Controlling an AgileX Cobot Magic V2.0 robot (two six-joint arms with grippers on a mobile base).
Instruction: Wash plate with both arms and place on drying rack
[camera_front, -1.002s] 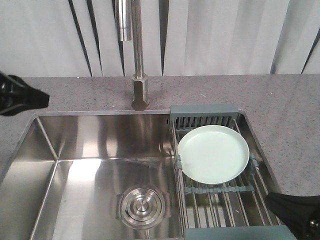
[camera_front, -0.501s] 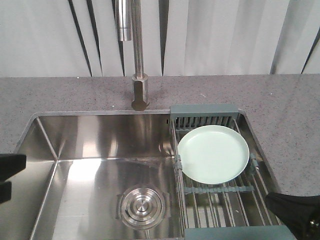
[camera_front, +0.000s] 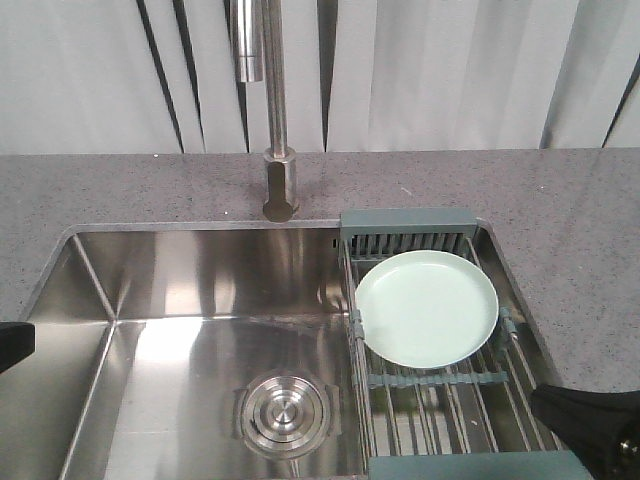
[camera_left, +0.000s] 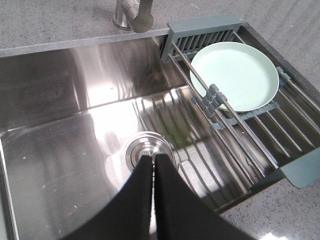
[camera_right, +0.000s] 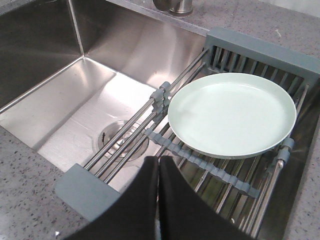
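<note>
- Three views, and no brand, label or readable writing shows in any of them, so that part's quick.
- Front view: the plate (camera_front: 427, 308) lies flat on the drying rack (camera_front: 440, 350), toward its far end, with the rack spanning the right side of the sink (camera_front: 180, 300). The tap (camera_front: 268, 110) is cut off by the top edge, but its spout end is visible. Only a black sliver of the left arm (camera_front: 12, 345) pokes in at the left edge, and a black chunk of the right arm (camera_front: 595, 428) sits in the bottom right corner. Neither gripper can be judged from here.
- Left wrist view: the left gripper (camera_left: 153, 161) hangs above the sink floor, its tips right over the near side of the round drain (camera_left: 147, 152), fingers pressed together with just a hairline gap and nothing between them. The plate (camera_left: 235, 75) is well apart, up on the rack (camera_left: 240, 120). The rack's near plastic end piece is clipped by the right edge.
- Right wrist view: the right gripper (camera_right: 158, 162) is also pinched closed and empty, hovering over the rack (camera_right: 200, 160) bars just short of the plate (camera_right: 231, 111) rim; can't tell if it touches the bars. The drain (camera_right: 117, 137) is partly hidden behind the rack bars.
</note>
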